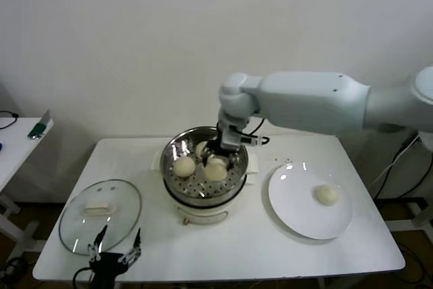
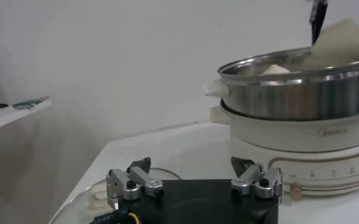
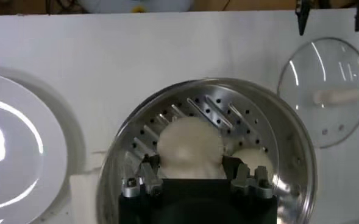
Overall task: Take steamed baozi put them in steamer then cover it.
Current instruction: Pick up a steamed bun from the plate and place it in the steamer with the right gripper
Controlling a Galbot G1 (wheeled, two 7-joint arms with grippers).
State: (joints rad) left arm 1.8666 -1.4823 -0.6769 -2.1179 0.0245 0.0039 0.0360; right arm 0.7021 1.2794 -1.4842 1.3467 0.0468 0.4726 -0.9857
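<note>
a: where's the right gripper (image 3: 191, 178)?
b: over the steamer (image 1: 203, 191), pinching a baozi (image 3: 188, 148) (two others lie inside, one on the plate (image 1: 298, 218)).
a: left gripper (image 1: 115, 252)?
b: spread wide beside the cover (image 1: 100, 213).

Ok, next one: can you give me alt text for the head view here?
The right pincer holds a baozi inside the steamer, which already contains two others. One more baozi sits on the white plate, the glass lid lies on the table, and the open left pincer waits beside it.
</note>
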